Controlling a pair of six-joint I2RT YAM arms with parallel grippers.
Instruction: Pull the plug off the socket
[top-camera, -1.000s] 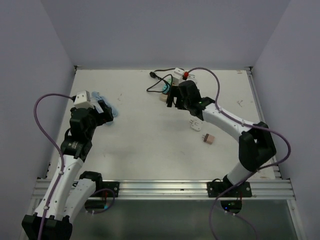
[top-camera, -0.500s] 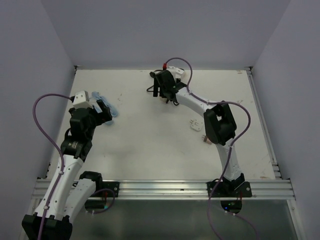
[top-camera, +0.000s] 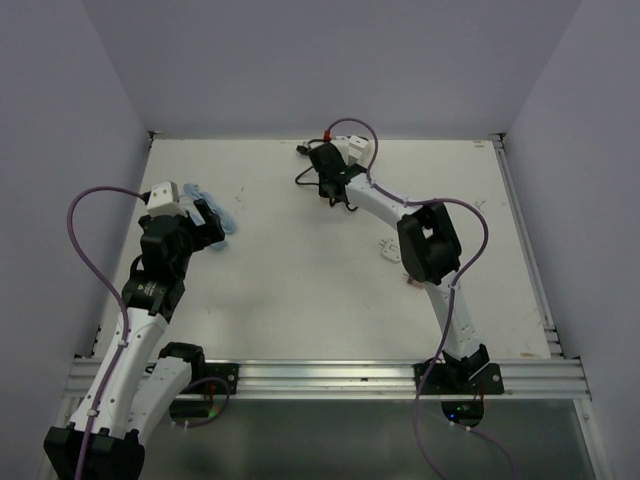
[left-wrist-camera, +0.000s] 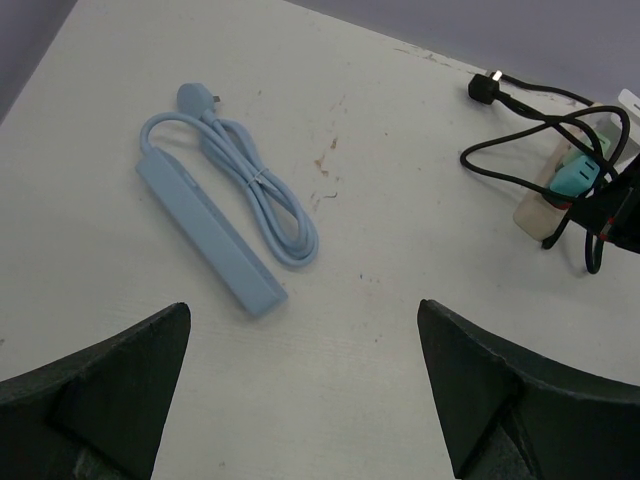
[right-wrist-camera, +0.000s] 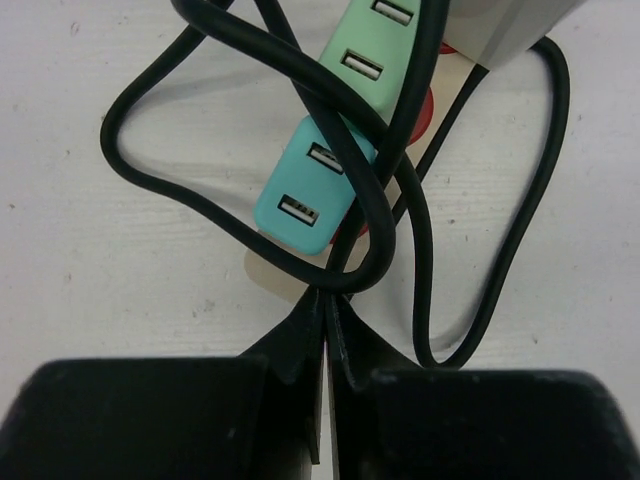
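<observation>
You need the teal plug (right-wrist-camera: 315, 185) itself between the fingers, and you do not have it yet. It stands in the socket (left-wrist-camera: 533, 207) beside a green plug (right-wrist-camera: 375, 50) on the same socket, and a black cord (right-wrist-camera: 290, 75) loops over and around both.

The right gripper (right-wrist-camera: 322, 305) sits just at the near side of the socket with its fingers pressed together. The tips touch, or all but touch, the lowest loop of that cord. Whether a strand is pinched between them cannot be told from the wrist view.

Your best move, as it looks, is to spread the fingers, come in over the teal body clear of the cord, close on its two sides, and pull straight off the socket's face. The socket looks light and may lift with the plug.

The left gripper (left-wrist-camera: 302, 320) hangs wide apart and empty, well to the left of the socket, where a blue power strip (left-wrist-camera: 205, 235) lies.
</observation>
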